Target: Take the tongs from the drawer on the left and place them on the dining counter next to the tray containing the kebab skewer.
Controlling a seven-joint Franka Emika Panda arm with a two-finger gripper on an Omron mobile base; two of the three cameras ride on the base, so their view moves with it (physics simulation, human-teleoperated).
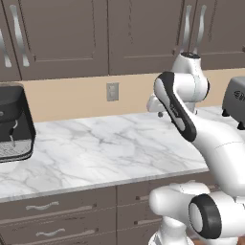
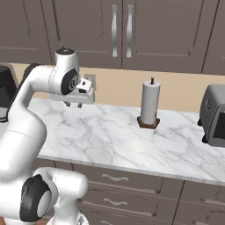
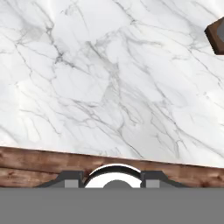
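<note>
The arm is raised over the long marble surface (image 1: 95, 143), its gripper (image 2: 74, 104) hanging well above the stone beside the wall outlet (image 1: 112, 91) and carrying nothing. I judge this to be the very start of the job: the drawer has not been opened and the tongs have not been fetched. Below the front edge of the surface run grey-brown drawer fronts with wavy silver handles (image 1: 42, 206), all shut; the upper one at the left of the left base view (image 1: 57, 205) looks the likeliest to hold the tongs, though I cannot be sure which front is meant. The tongs are presumably inside a closed drawer.

The next move calls for bringing the hand down and forward off the surface, to the handle of that drawer, and pulling it out.

The jaws are open: the fingertips are tiny in the right base view and barely poke up in the hand view, but they stand well apart. A coffee machine (image 1: 14, 122) is cut off at the left edge, a toaster (image 2: 213, 116) at the right, and a paper towel roll (image 2: 149, 105) stands upright between them.
</note>
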